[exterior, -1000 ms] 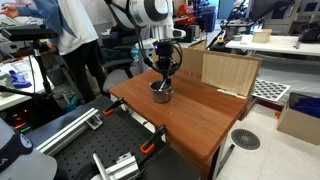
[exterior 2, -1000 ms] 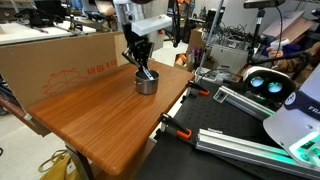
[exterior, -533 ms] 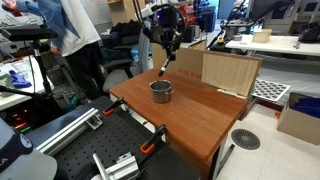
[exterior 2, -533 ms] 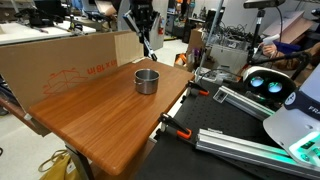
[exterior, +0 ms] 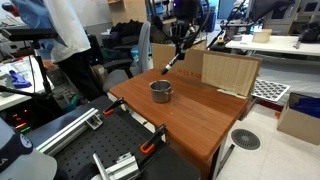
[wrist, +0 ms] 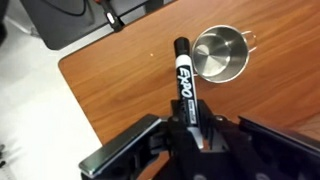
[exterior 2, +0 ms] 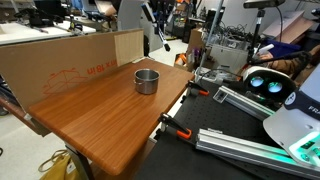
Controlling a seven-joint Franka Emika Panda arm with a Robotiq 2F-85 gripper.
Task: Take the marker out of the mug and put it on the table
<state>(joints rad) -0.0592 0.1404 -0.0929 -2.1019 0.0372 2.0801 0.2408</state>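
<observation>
My gripper [wrist: 190,125] is shut on the black marker [wrist: 184,75], which sticks out forward from between the fingers. In both exterior views the gripper [exterior: 183,40] [exterior 2: 157,22] hangs high above the table with the marker [exterior: 172,63] [exterior 2: 161,41] slanting down from it. The grey metal mug [exterior: 161,91] [exterior 2: 147,80] [wrist: 221,55] stands upright and empty on the reddish-brown wooden table [exterior: 205,120] [exterior 2: 100,120] [wrist: 115,85]. The marker is clear of the mug, above it and off to one side.
A cardboard box [exterior: 230,72] [exterior 2: 60,60] stands along the table's far side. A person [exterior: 65,40] stands beside the table. A black rig with orange clamps [exterior: 120,150] [exterior 2: 180,130] lies against the table's edge.
The gripper has lifted the marker out of the mug, risen well above the table, and moved sideways away from the mug. The mug stayed in place.
</observation>
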